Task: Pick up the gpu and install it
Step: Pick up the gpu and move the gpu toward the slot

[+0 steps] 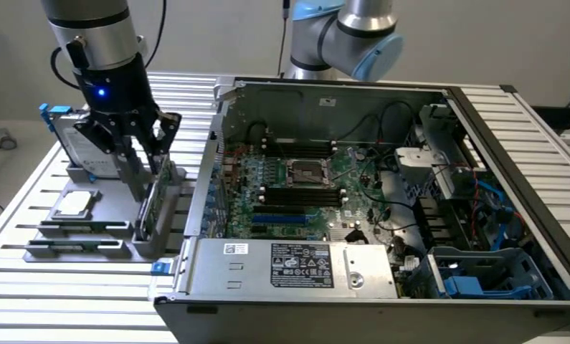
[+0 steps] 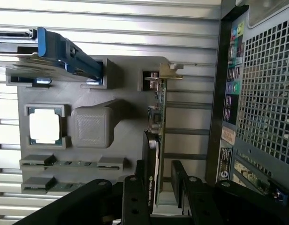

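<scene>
The gpu stands on edge in a slot of the grey holder, just beside the open computer case. In the wrist view the gpu is a thin card with a green board, a black shroud and a silver bracket at its far end. My gripper is lowered over the card's near end and is open. Its black fingers stand on either side of the card, with a gap showing on one side. Inside the case the motherboard lies exposed with blue slots.
The holder also carries a silver hard drive with a blue frame, a square processor chip and two memory sticks. The case's rear wall stands close beside the gpu. A second robot arm rises behind the case.
</scene>
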{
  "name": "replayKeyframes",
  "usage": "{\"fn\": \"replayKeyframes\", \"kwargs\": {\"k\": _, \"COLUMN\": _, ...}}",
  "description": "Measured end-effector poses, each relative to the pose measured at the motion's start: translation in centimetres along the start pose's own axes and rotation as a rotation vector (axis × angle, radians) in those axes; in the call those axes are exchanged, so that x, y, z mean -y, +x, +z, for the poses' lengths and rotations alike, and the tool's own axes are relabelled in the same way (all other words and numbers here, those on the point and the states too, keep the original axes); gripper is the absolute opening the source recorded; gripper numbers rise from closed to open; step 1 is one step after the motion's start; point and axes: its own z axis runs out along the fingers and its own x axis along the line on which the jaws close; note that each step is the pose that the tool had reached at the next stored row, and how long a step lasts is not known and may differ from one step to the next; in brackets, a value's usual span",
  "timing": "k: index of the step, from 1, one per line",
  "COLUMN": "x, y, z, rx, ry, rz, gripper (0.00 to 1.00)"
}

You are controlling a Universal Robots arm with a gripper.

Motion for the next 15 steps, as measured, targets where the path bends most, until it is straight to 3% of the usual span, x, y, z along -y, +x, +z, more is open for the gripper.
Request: {"fn": "replayKeyframes", "kwargs": {"k": 15, "x": -0.1, "y": 0.0, "z": 2.72, "rx": 0.0002, "ry": 0.0, "rz": -0.005, "gripper": 0.36}}
